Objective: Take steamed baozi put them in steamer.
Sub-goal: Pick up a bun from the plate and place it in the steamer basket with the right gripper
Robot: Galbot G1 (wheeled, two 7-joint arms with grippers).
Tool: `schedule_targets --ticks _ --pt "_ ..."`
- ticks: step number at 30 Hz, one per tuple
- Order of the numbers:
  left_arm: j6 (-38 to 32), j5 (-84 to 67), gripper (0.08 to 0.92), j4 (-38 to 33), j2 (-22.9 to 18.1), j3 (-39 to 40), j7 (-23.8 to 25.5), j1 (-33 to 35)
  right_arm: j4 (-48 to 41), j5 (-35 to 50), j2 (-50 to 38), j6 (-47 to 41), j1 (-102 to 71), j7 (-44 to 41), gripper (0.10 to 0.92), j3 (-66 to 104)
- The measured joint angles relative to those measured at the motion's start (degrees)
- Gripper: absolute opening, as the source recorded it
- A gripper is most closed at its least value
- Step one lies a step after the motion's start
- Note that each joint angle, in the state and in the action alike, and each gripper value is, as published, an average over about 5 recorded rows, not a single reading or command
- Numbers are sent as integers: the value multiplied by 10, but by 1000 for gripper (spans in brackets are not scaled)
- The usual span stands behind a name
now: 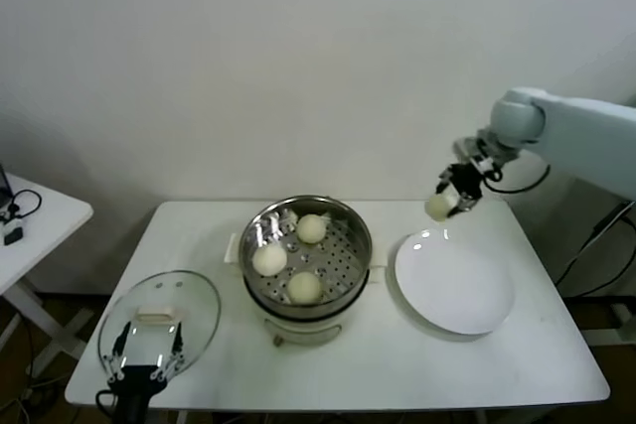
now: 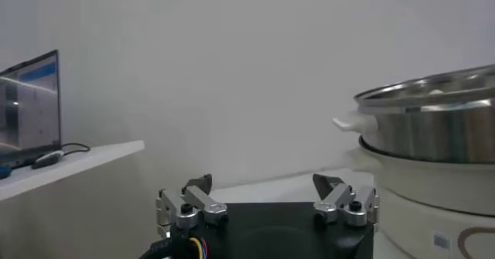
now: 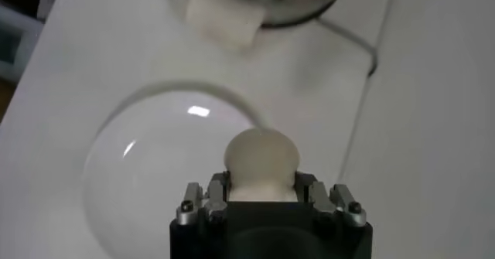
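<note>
Right gripper [image 1: 444,204] raised above the far edge of the white plate [image 1: 467,305], fingers clenched on one bun [image 3: 261,158], three buns [image 1: 270,259] in the steamer [image 1: 353,270] at table centre, left gripper [image 2: 267,205] parked low beside the glass lid [image 1: 199,300], fingers spread.

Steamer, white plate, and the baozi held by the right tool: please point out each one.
steamer [image 1: 350,217]: head view, on the steel rim at its far right side.
white plate [image 1: 457,295]: head view, on its bare centre.
baozi in the right tool [image 3: 261,157]: right wrist view, on the bun's rounded top.
</note>
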Motion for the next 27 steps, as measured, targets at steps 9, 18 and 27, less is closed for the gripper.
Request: schedule_targets --ticks 9,18,27 --pt "1 -4 823 -1 0 3 1 -1 86 80 40 -65 44 28 565 3" --pt "1 -5 823 -4 0 3 1 2 106 83 87 -107 -3 65 566 30" --pt "1 -6 823 -7 0 -1 0 5 93 69 127 -123 -55 82 566 38"
